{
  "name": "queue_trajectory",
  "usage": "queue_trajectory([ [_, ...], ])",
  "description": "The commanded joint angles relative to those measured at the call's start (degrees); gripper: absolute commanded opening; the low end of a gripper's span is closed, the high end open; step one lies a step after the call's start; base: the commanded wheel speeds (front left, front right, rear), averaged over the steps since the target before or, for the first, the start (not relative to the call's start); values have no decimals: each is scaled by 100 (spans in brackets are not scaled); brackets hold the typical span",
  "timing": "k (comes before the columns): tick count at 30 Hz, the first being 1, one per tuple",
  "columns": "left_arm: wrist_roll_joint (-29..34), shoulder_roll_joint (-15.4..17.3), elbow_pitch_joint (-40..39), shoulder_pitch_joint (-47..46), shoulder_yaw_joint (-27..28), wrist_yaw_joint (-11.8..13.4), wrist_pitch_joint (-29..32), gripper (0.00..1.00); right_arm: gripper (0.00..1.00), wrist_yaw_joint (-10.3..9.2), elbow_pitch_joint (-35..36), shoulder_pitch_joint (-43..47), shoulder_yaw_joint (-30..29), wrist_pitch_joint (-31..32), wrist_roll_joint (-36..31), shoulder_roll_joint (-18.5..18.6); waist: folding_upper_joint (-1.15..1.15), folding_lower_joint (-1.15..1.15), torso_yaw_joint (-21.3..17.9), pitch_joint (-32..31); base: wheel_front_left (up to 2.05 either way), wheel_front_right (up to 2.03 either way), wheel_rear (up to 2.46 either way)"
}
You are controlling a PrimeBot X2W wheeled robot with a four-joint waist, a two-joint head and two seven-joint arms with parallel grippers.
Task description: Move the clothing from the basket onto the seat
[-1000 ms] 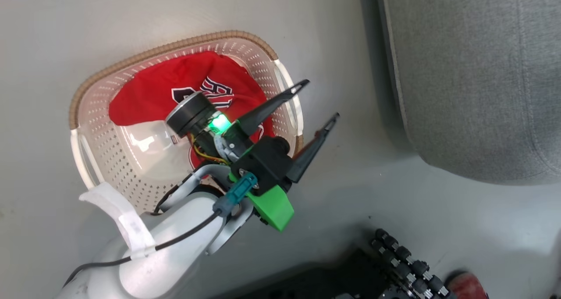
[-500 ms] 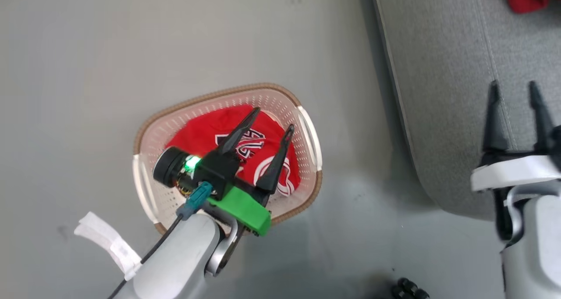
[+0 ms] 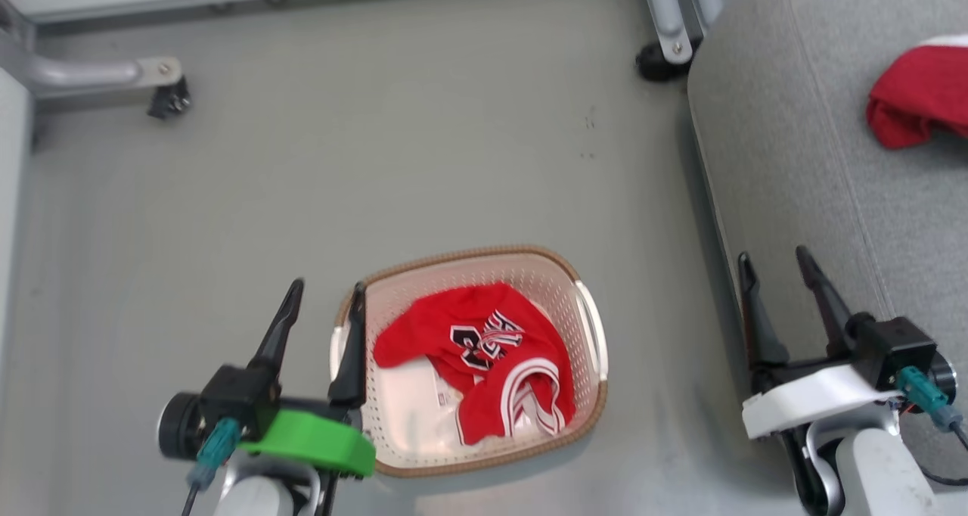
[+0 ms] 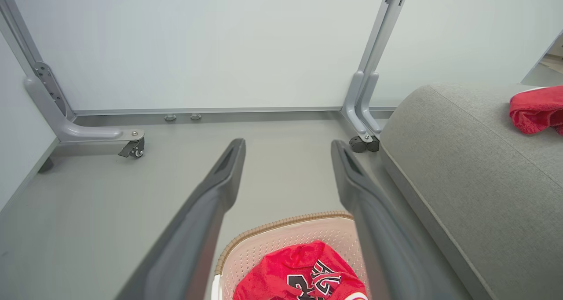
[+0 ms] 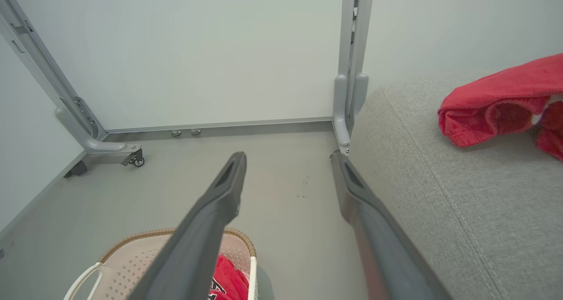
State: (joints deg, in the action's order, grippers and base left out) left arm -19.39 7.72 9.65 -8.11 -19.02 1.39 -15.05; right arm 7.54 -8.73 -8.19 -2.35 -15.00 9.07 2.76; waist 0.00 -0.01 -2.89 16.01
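A red jersey [image 3: 491,357] with black-and-white lettering lies crumpled in the cream basket [image 3: 586,327] on the floor, beside a paper label. The jersey [image 4: 303,273] and basket rim [image 4: 281,225] sit between my left fingers in the left wrist view. A second red garment [image 3: 915,100] with a white band rests on the grey seat [image 3: 817,160]; the right wrist view shows the same garment [image 5: 501,106]. My left gripper [image 3: 324,293] is open, raised by the basket's left edge. My right gripper [image 3: 775,262] is open and empty at the seat's near edge.
Grey frame legs on castors stand at the far wall, one [image 3: 170,96] at the left and one [image 3: 669,51] beside the seat's corner. Bare grey floor [image 3: 378,160] stretches between the basket and the wall.
The head camera has tilted up and back, so the whole scene shifted. My left gripper, earlier over the jersey in the basket, now stands at the basket's left edge, still open and empty.
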Motion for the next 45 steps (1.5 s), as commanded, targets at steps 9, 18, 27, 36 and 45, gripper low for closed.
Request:
queue_trajectory([
  [9, 613, -363, -714, 1319, 1156, -413, -11, 100, 100, -10, 515, 693, 412, -28, -78, 25, 0, 1, 485, -1515, 0, 0, 0],
  [18, 588, -482, -1083, 1984, 1747, -648, -10, 100, 100, -10, 588, 1160, 475, -28, 46, 23, 0, 1, 297, -1857, 0, 0, 0],
  [27, 513, -482, -1160, 2224, 1746, -749, -11, 100, 100, -10, 564, 1409, 590, -28, 31, 22, 0, 1, 224, -1921, 0, 0, 0],
  [36, 609, -483, -1087, 2272, 1664, -764, -11, 100, 100, -10, 525, 1446, 666, -28, 10, 22, 0, 1, 203, -1962, 0, 0, 0],
  [45, 633, -482, -1066, 2314, 1684, -785, -11, 100, 100, -10, 505, 1479, 678, -28, -6, 22, 0, 1, 202, -2016, 0, 0, 0],
])
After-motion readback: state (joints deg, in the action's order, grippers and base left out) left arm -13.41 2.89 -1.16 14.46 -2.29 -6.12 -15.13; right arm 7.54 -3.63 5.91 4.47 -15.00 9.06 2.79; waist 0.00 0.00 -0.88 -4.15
